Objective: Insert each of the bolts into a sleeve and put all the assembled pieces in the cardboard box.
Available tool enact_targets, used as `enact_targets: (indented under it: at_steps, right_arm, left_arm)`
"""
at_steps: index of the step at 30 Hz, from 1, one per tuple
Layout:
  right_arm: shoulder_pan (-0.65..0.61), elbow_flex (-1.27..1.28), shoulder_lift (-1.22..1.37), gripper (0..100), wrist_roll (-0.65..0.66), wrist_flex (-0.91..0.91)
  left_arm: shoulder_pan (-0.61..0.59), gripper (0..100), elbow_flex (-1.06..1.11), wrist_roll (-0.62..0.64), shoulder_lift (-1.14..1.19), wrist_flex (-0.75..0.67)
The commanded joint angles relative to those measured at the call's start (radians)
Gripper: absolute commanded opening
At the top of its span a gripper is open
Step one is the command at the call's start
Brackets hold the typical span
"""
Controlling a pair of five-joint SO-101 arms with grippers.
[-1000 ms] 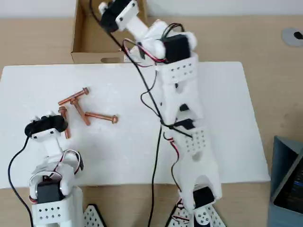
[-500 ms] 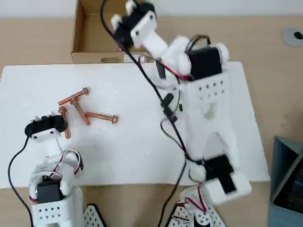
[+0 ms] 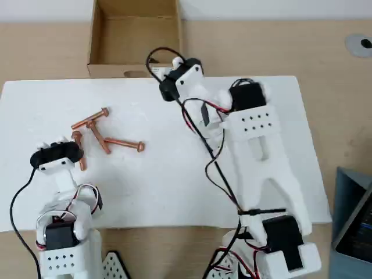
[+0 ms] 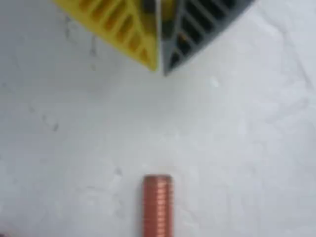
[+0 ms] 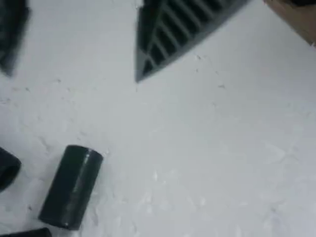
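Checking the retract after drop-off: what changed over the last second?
The right gripper pulled back from over the cardboard box to above the white mat, just in front of the box, as its arm folded back toward its base. It is open now and holds nothing. The left gripper and the copper bolts stayed where they were.

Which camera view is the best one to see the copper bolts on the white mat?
The high view: it shows the copper bolts together, lying loose on the white mat. The left wrist view gives the threaded end of one bolt. The right wrist view faces a dark sleeve.
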Motion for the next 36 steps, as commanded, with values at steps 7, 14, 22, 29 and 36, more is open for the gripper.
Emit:
enact_targets:
  at_steps: [7, 14, 22, 29, 36]
  right_arm:
    - [0.016, 0.131, 0.076, 20.6, 0.032, -0.187]
    - [0.018, 0.133, 0.208, 20.6, 0.032, -0.272]
    - [0.018, 0.131, 0.314, 20.6, 0.032, -0.344]
    - [0.050, 0.120, 0.357, 20.5, 0.032, -0.365]
    - [0.053, 0.120, 0.401, 20.3, 0.032, -0.370]
  left_arm:
    - [-0.014, 0, -0.009, 0.002, -0.005, -0.017]
    - [-0.014, 0, -0.009, 0.002, -0.005, -0.017]
    - [-0.014, 0, -0.009, 0.002, -0.005, -0.017]
    - [-0.014, 0, -0.009, 0.002, -0.005, -0.017]
    - [-0.014, 0, -0.009, 0.002, -0.005, -0.017]
